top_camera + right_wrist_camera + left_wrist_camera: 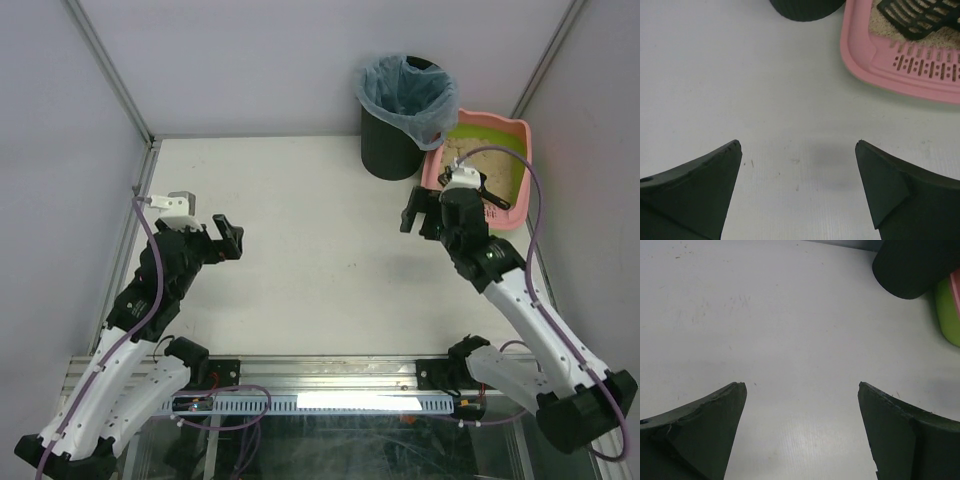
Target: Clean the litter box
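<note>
The litter box [432,172] is a pink tray with a lime-green inner wall and beige litter, at the back right of the table. Its slotted grille end shows in the right wrist view [925,67], with a black slotted scoop [917,15] lying on the litter. My right gripper [416,212] is open and empty over the bare table, just left of the box's near corner [797,144]. My left gripper [230,238] is open and empty over the table at the left [801,386]. A green and pink edge of the box shows far off in the left wrist view [950,315].
A black cylindrical bin [400,115] with a pale blue bag stands right beside the box's left side, at the back; it also shows in the wrist views [805,9] [912,267]. White walls enclose the table on three sides.
</note>
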`<state>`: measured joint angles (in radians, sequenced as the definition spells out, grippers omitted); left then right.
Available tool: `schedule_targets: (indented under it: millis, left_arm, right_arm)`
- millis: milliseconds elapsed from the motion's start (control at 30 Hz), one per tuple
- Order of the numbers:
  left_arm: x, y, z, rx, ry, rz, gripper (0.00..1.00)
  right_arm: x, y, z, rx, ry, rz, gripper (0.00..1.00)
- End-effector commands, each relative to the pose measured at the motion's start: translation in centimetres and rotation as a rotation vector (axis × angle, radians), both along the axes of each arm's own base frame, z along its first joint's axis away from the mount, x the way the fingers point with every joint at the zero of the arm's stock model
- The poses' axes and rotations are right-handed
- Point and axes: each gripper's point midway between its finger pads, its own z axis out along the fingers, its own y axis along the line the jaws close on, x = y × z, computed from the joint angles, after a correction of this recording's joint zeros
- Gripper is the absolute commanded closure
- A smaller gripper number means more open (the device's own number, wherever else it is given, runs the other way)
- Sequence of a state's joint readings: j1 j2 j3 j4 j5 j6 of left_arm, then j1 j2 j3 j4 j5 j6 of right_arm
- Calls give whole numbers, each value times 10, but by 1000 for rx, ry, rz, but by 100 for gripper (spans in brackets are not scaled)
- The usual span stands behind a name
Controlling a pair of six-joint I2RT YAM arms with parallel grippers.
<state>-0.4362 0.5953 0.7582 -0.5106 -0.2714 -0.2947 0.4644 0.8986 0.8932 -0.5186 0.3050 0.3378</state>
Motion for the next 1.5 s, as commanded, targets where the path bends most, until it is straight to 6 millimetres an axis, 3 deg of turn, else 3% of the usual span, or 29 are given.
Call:
schedule_targets:
  millis: [0,67,200,300,433,567,733,900,1100,1233,1300,1467]
  left_arm:
    - [0,10,16,-5,-48,30,1]
    - [0,9,16,-6,-50,24,1]
    - [3,9,12,1,-31,24,1]
    - [5,13,9,3,-19,38,1]
    - [6,17,8,3,-13,47,1]
    - [8,16,7,0,-8,39,1]
    - [13,21,3,-2,12,41,1]
    - [15,22,0,-3,23,40,1]
    - [16,23,-1,-2,23,45,1]
    - [16,23,-1,0,27,44,1]
    - [17,24,-2,-1,28,47,1]
    - [18,24,-3,0,35,48,1]
  right_arm:
    - [57,-10,45,30,-112,-56,2]
    - [80,-17,48,42,-116,-78,6]
    - [125,-27,53,77,-107,-94,24]
    - [155,-36,46,66,-73,-115,26]
    - [190,-61,18,73,-14,-184,30]
    - [213,-85,-7,96,17,-241,37]
    - [233,-88,-38,130,64,-218,40]
    - [243,-69,-63,200,99,-131,42]
    - [242,-69,-85,216,144,-154,54]
    - [231,-74,-97,208,184,-191,69]
    - [224,-72,-102,218,202,-191,70]
    - [202,-54,-114,273,259,-129,79]
